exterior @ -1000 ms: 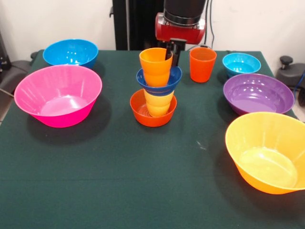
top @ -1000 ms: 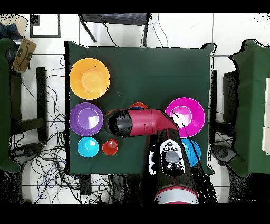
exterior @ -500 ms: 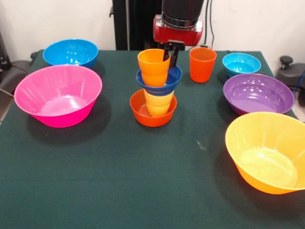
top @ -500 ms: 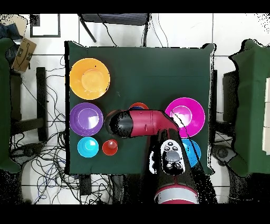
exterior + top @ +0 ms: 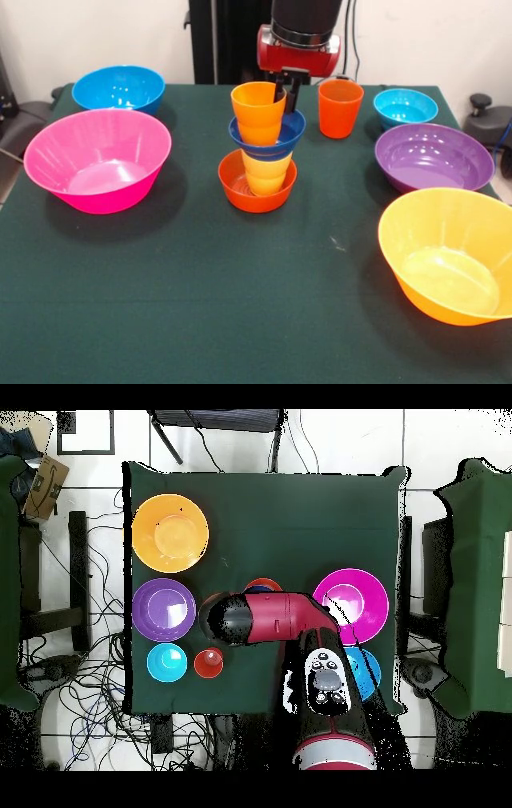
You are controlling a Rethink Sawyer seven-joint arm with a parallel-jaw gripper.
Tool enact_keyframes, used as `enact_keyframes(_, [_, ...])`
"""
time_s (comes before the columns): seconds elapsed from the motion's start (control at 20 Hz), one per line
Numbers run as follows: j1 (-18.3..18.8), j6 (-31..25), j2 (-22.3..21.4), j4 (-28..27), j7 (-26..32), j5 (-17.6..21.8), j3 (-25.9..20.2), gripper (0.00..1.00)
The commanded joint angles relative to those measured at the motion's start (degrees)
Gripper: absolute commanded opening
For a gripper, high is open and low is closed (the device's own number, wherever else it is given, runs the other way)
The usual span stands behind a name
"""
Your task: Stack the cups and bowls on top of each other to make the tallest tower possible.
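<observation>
From the front I see the tower near the table's middle, toward the far edge: small orange-red bowl as base, yellow cup, dark blue bowl, light orange cup on top. My gripper hangs at the top cup's far rim; one dark finger seems to be inside the rim, but I cannot tell whether it is pinching the wall or has let go. The red-orange cup and cyan bowl stand by the far edge, the purple bowl and yellow-orange bowl along the right edge, the pink bowl and medium blue bowl on the left.

From overhead the arm covers the tower; only a sliver of the base bowl shows.

I judge these pieces light, stiff and slick, so the stack will topple at a nudge. I would take the cyan bowl by its rim wall, pinching one side
</observation>
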State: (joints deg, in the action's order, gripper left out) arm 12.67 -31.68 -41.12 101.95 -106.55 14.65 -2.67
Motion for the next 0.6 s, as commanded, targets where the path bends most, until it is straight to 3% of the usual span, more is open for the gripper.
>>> enact_keyframes(0.05, [-0.7,0.7,1.0,1.3,-2.9,1.5,-2.5,0.0])
enact_keyframes(0.35, [-0.6,1.6,1.2,1.4,-3.1,1.5,-2.6,0.0])
enact_keyframes(0.4, [-0.6,1.9,1.2,1.5,-3.1,1.6,-2.5,1.0])
enact_keyframes(0.6, [-0.9,2.5,1.2,1.5,-3.8,1.7,-2.1,1.0])
